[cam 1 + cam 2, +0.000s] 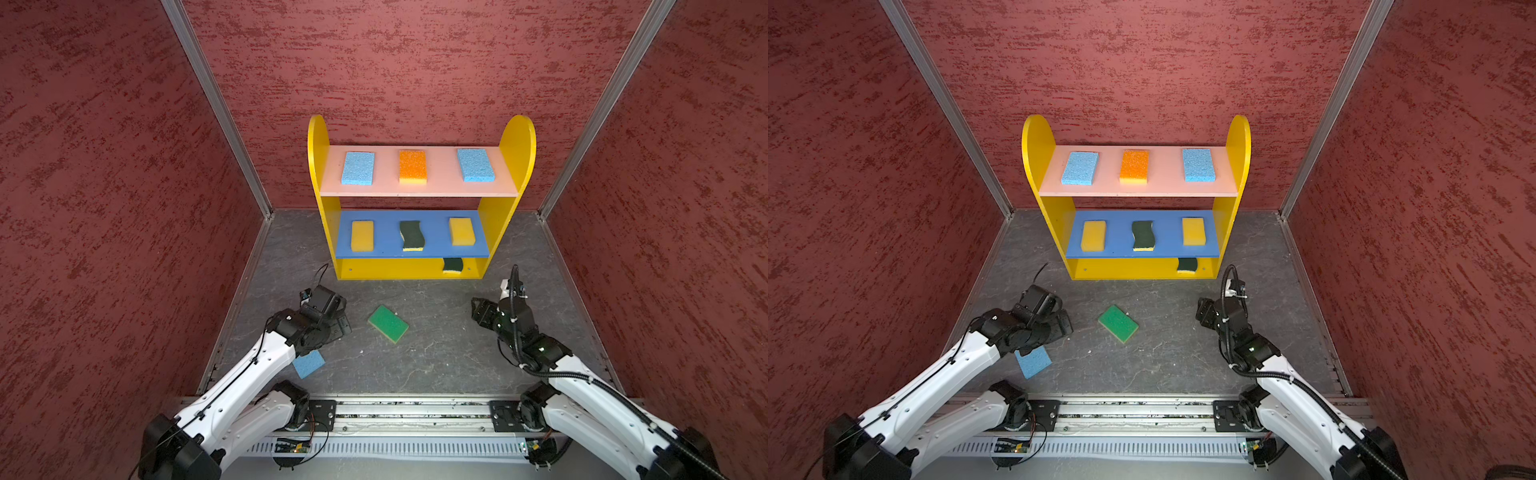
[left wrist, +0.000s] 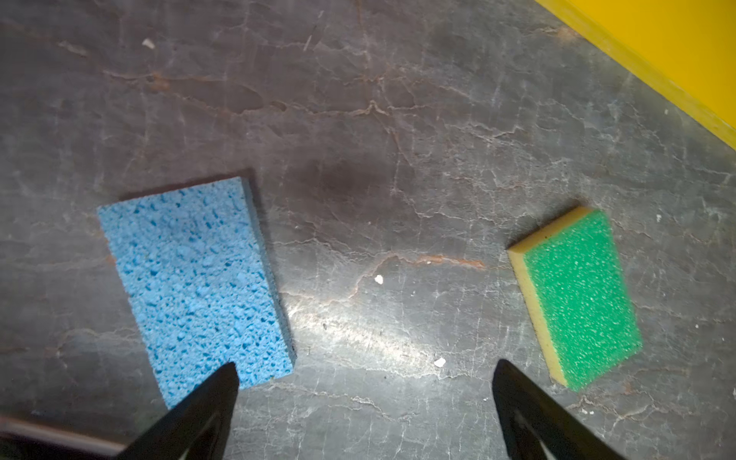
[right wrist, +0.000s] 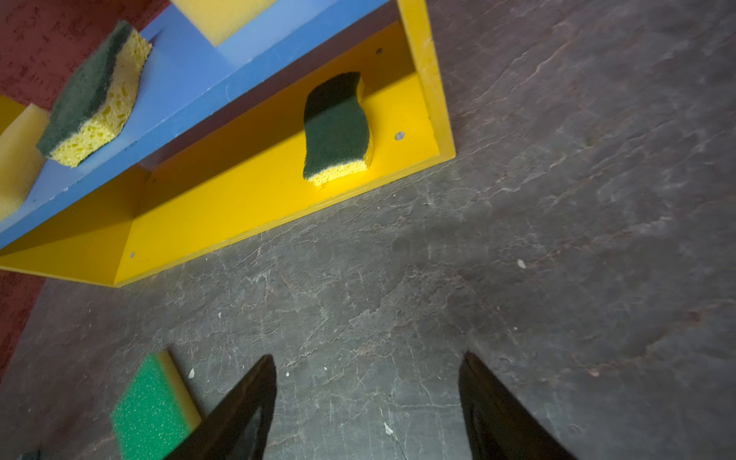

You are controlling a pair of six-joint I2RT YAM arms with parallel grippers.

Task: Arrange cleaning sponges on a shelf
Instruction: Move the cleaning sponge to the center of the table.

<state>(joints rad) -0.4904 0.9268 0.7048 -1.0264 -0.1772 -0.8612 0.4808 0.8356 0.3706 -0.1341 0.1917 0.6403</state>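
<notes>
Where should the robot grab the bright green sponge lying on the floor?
Probably from straight above, pinching its two long sides mid-length. The bright green sponge lies flat on the floor, green face up, slanted, so only its thin edges are free and the grip must turn to match.

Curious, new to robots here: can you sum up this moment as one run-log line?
shelf: partly filled | floor: blue sponge, green sponge loose | left gripper: open, empty | right gripper: open, empty
</notes>
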